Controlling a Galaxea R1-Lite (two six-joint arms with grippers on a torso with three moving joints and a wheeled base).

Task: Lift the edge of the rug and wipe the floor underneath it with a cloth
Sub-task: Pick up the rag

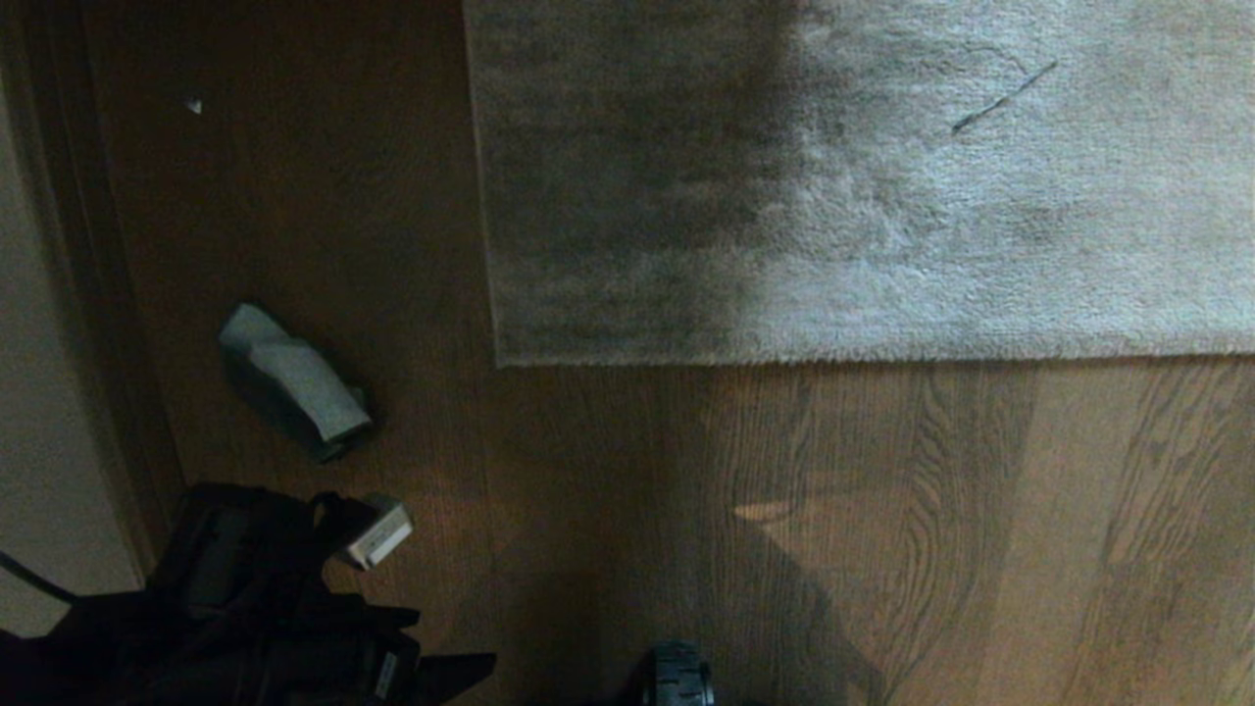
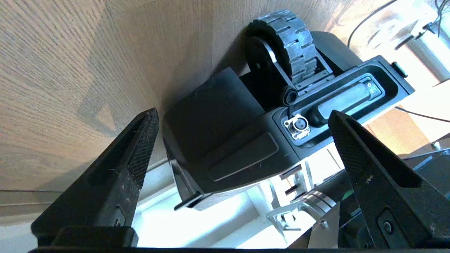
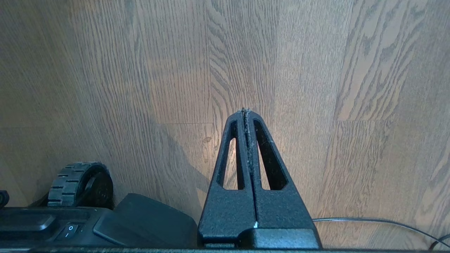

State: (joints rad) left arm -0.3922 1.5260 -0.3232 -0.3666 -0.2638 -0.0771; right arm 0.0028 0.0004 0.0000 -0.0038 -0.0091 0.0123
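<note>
The grey-beige rug [image 1: 882, 196] lies flat; its rug edge [image 1: 833, 355] runs straight across to a square corner [image 1: 502, 361]. Brown wood-grain floor [image 1: 882, 510] spreads in front of it. The light grey-blue cloth [image 1: 294, 378] lies crumpled on the floor, left of the corner and apart from the rug. My left arm [image 1: 245, 608] sits low at the near left, just short of the cloth. My left gripper [image 2: 243, 113] is open and empty, facing my own base. My right gripper [image 3: 245, 111] hangs shut and empty over bare floor [image 3: 316, 88].
A dark skirting strip and pale wall [image 1: 59, 343] run along the left side. My base's black wheel [image 1: 677, 677] shows at the near edge, and again as the wheel [image 2: 281, 42] on the black base housing [image 2: 225, 140]. A thin cable [image 3: 379, 223] lies on the floor.
</note>
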